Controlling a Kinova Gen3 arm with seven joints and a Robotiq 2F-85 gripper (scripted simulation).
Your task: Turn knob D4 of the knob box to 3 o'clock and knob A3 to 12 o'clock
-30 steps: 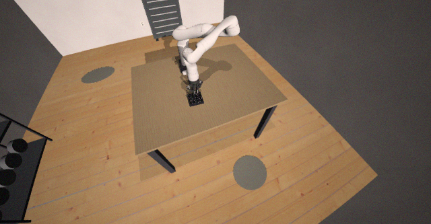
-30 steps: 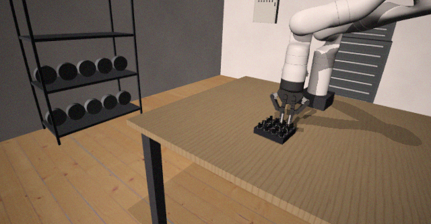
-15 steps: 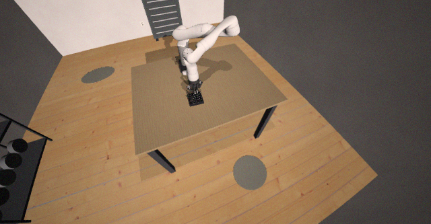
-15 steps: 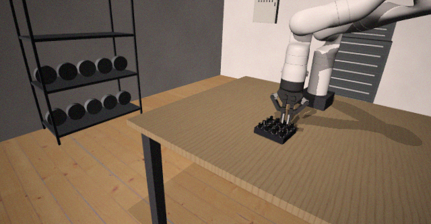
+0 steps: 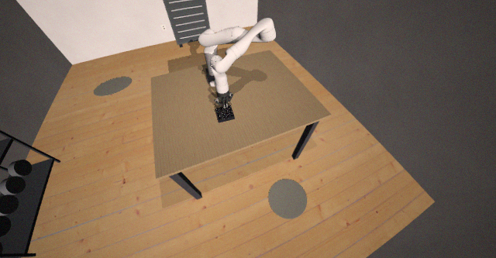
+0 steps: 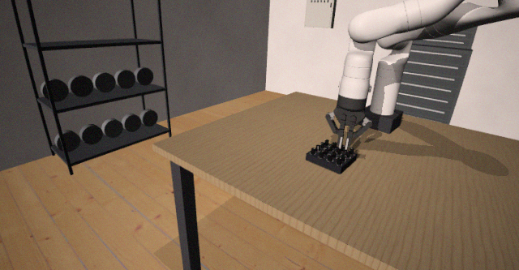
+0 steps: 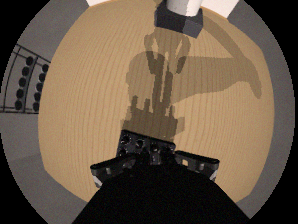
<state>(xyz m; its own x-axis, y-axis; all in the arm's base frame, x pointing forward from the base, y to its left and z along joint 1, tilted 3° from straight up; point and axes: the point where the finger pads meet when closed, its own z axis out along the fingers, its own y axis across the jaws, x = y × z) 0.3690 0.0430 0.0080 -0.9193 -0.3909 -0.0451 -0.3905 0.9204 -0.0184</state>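
The pincer (image 6: 345, 143) stands upright over the knob box (image 6: 330, 160), its fingers pinched on one knob in the row nearest the arm's base (image 6: 395, 120); which knob cannot be read. Directly below it the box rests on the table (image 6: 259, 169). The grip could slip in turning, or the fingers could nudge neighbouring knobs, closely packed around them.

We note a wooden plank floor (image 5: 97, 180), white rear wall (image 6: 296, 59), grey side walls (image 6: 211, 31), wooden table (image 6: 405, 205), black shelf rack (image 6: 164, 59) holding dark cylinders (image 6: 103, 82).
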